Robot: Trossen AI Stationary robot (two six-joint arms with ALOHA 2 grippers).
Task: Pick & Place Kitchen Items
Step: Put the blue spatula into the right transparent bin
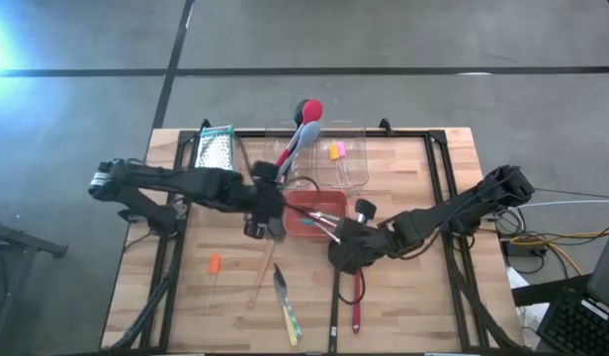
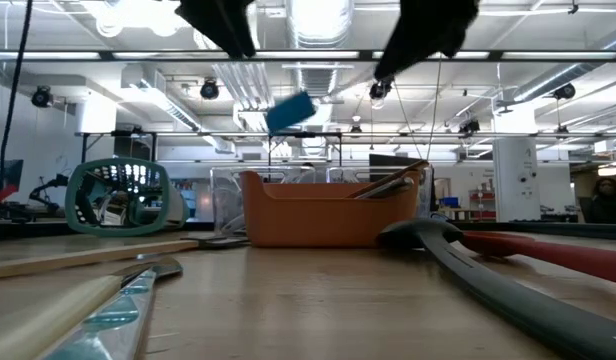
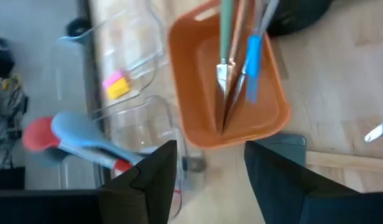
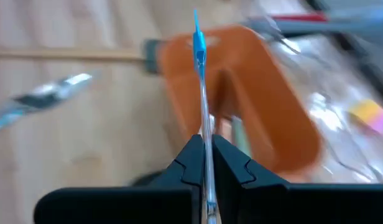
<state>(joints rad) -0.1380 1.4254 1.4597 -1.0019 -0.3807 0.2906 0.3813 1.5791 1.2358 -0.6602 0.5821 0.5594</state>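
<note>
The right gripper [image 4: 206,163] is clenched on a thin blue-tipped tool [image 4: 200,74], holding it over the orange tray [image 1: 329,205] at the middle of the worktop [image 1: 423,287]. The left gripper [image 3: 207,171] hangs released just beside the tray's other end — nothing between its fingers. In the tray lie thin-handled tools (one green-handled [image 3: 226,31]). A red and a grey spoon [image 1: 303,124] stand in a clear tub [image 1: 349,163] behind.
</note>
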